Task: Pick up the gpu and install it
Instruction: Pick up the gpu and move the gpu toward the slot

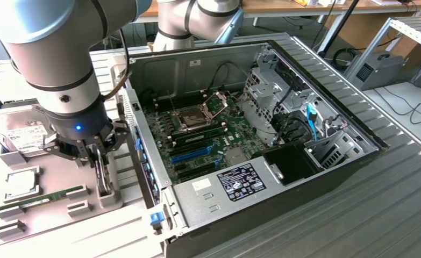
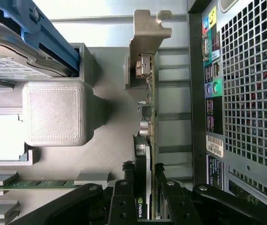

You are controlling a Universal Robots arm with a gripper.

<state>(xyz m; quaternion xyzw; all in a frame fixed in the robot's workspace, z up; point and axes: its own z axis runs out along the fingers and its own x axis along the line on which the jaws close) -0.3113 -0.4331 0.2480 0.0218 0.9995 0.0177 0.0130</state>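
Observation:
The gpu (image 1: pixel 104 180) stands on edge in a grey holder (image 1: pixel 111 200) on the tray, at the exterior view's left of the open computer case (image 1: pixel 354 161). In the wrist view the gpu (image 2: pixel 145 117) is seen edge-on, its silver end bracket (image 2: pixel 147 33) at the far end. My gripper (image 1: pixel 100 161) is straight above the card, and its black fingers (image 2: pixel 122 199) press against both flat sides. The gripper (image 2: pixel 143 199) is shut on the gpu. Inside the case, the motherboard (image 1: pixel 195 134) lies exposed with a blue slot (image 1: pixel 192 156).
A hard drive (image 1: pixel 16 134), a processor (image 1: pixel 20 185) and a green memory stick (image 1: pixel 42 198) sit in the same grey tray. The case's perforated rear panel (image 2: pixel 246 93) stands close beside the card. A grey holder block (image 2: pixel 54 112) is on its other side.

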